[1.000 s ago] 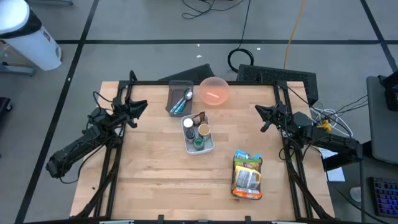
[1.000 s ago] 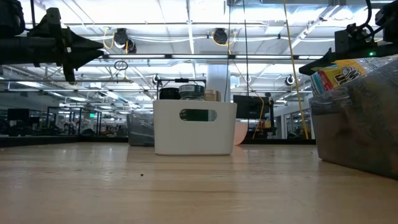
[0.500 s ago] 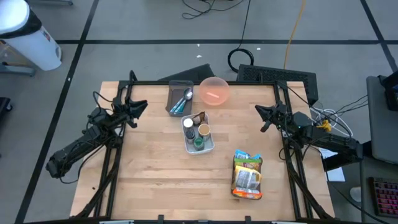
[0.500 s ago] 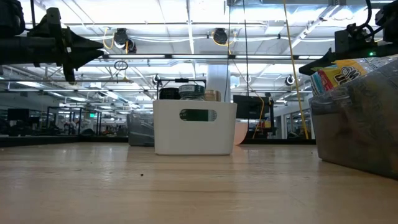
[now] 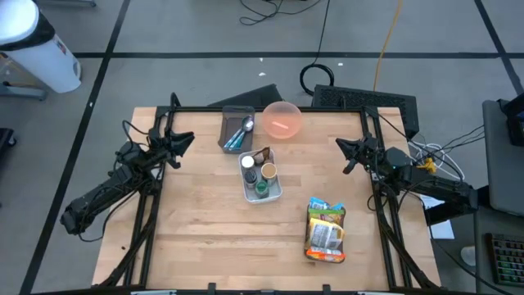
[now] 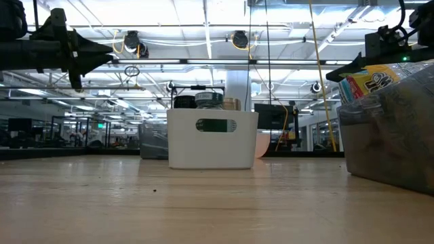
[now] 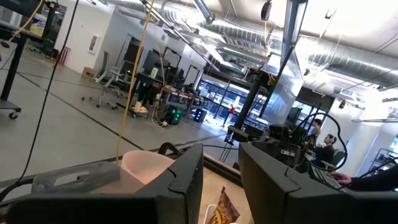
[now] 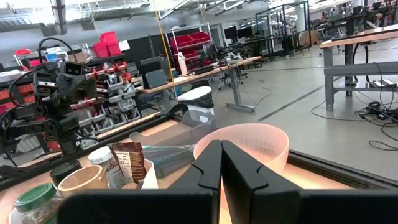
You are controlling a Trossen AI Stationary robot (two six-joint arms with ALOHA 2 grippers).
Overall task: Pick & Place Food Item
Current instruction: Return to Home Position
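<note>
A green and yellow snack bag (image 5: 326, 232) stands in a grey see-through bin on the wooden table (image 5: 196, 238) at the near right; the bin fills the right of the low view (image 6: 390, 122). A white bin (image 5: 274, 190) at the table's middle holds jars and a brown snack packet (image 5: 262, 156). My left gripper (image 5: 190, 138) hovers open at the far left, above the table. My right gripper (image 5: 338, 143) hovers shut at the far right, also above the table. Both point inward and toward the far edge, and touch nothing.
A pink bowl (image 5: 282, 120) stands at the far edge, with a grey tray of spoons (image 5: 237, 129) to its left. A black frame runs along the table's left, far and right edges. People sit at desks in the room beyond.
</note>
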